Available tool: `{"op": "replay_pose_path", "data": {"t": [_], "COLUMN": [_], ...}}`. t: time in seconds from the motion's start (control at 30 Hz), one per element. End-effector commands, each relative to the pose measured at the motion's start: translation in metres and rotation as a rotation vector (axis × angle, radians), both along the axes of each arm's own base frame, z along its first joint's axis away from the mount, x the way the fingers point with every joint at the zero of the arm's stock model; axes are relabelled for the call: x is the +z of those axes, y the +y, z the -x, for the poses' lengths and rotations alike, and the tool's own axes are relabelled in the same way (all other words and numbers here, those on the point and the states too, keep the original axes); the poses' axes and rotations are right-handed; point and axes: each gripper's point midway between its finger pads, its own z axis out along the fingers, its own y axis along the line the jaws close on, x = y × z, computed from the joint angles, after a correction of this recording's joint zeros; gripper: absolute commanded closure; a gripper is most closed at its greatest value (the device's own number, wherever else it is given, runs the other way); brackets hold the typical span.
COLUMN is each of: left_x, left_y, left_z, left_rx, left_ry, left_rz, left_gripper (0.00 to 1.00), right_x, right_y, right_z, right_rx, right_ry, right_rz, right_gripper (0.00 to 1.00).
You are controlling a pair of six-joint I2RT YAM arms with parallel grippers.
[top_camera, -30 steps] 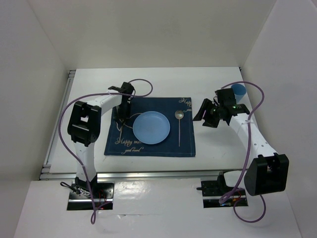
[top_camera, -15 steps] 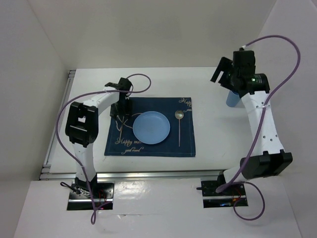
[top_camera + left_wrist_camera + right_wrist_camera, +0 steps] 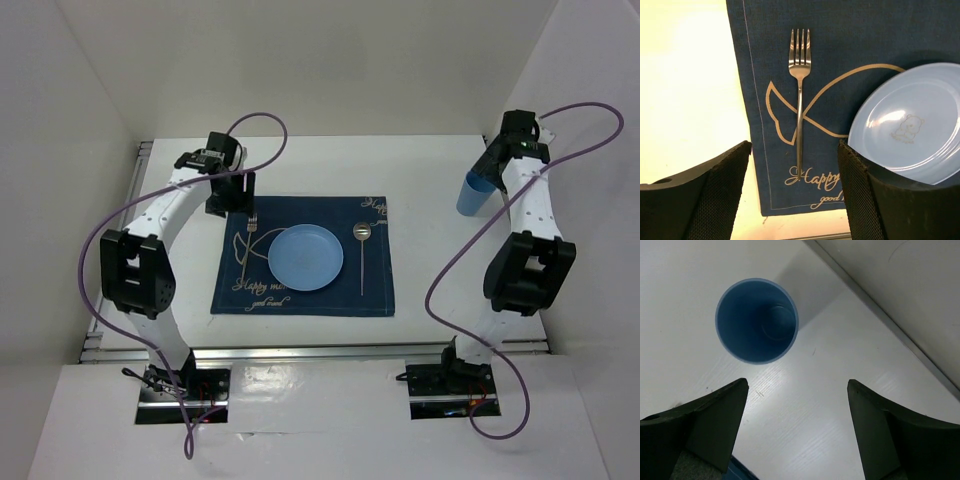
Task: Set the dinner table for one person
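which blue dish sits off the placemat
The blue cup, upright on the bare table at the right; the blue plate lies on the navy placemat.

One plate [image 3: 305, 257], fork [image 3: 799, 95], spoon [image 3: 362, 234], cup [image 3: 757, 321], placemat [image 3: 300, 300]

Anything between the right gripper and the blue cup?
Nothing visible. The cup stands upright on the white table, just ahead of the right gripper. Its jaws are open, with only tabletop between them.

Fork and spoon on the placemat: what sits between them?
The light blue plate lies between the fork and the spoon, all on the navy placemat. The top external view shows it. The left wrist view shows only fork and plate.
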Motion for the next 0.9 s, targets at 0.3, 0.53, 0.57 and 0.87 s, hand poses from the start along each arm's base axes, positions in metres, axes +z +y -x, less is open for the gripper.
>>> {"op": "replay_pose_path", "data": {"t": [0.3,0.53,0.57,0.87], "left_x": [-0.004,-0.013,-0.013,-0.023], "left_y": [0.028,0.028,0.028,0.034], "left_z": [0.001,-0.001,-0.001,0.000], "left_rx": [0.015,0.007,0.007,0.020], "left_ry": [-0.005,0.016,0.016,0.043], "left_rz": [-0.003,-0.010,-0.010,-0.021], "left_gripper": [0.23,0.23,0.23,0.23], "right_x": [-0.052,-0.087,-0.087,-0.090], "right_y": [-0.018,-0.026,-0.026,-0.030], "right_z": [-0.038,-0.047,-0.047,-0.046], "right_rx": [-0.154,-0.178,-0.178,-0.129], "right_ry": [-0.042,0.013,0.013,0.042], "right_rz": [-0.028,-0.073,-0.073,-0.029], "right_gripper": [0.25,0.37,0.41,1.00]}}
